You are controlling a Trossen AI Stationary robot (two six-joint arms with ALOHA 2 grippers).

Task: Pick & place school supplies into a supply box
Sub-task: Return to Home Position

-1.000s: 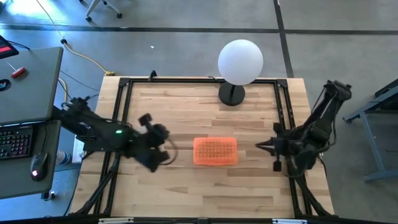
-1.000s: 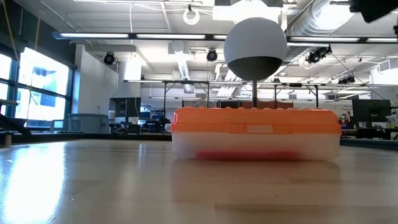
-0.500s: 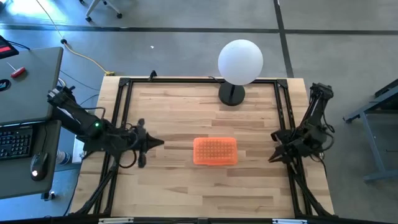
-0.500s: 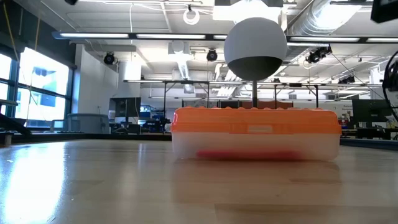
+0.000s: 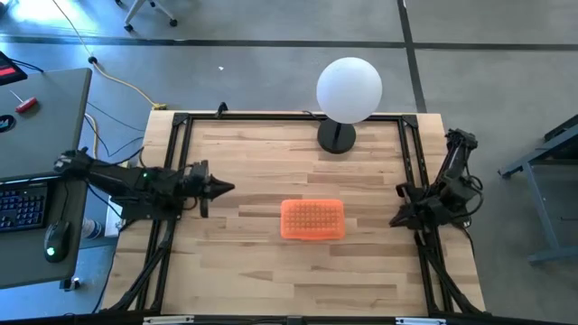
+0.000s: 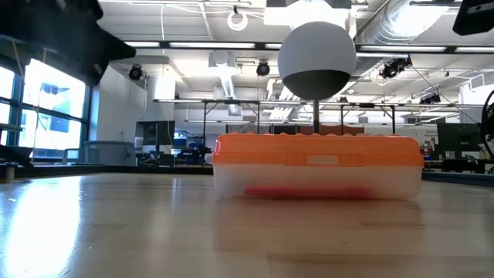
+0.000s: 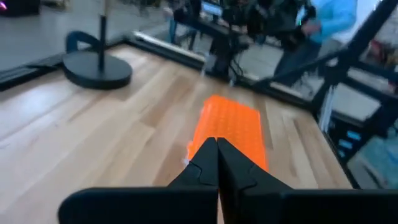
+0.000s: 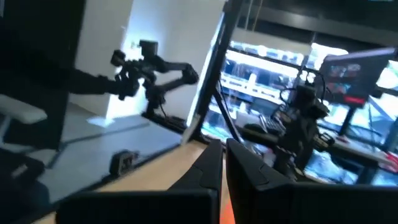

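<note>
As the closed supply box (image 5: 312, 219) lay centred on the surface (image 5: 271, 271), homing was judged in hand. The left claw (image 5: 226, 188) and right claw (image 5: 396, 220), both pressed together, were noted at opposite edges; only parking was judged outstanding.

Grey concrete floor (image 5: 271, 54) surrounds the wooden worktop (image 5: 271, 271). Behind the left tool (image 5: 228, 188) stands a grey desk (image 5: 41, 117) with keyboard (image 5: 20, 206) and mouse (image 5: 52, 242). On that tool's side, windows (image 6: 46, 108) glow; strip lights (image 6: 193, 44) cross the ceiling.
</note>
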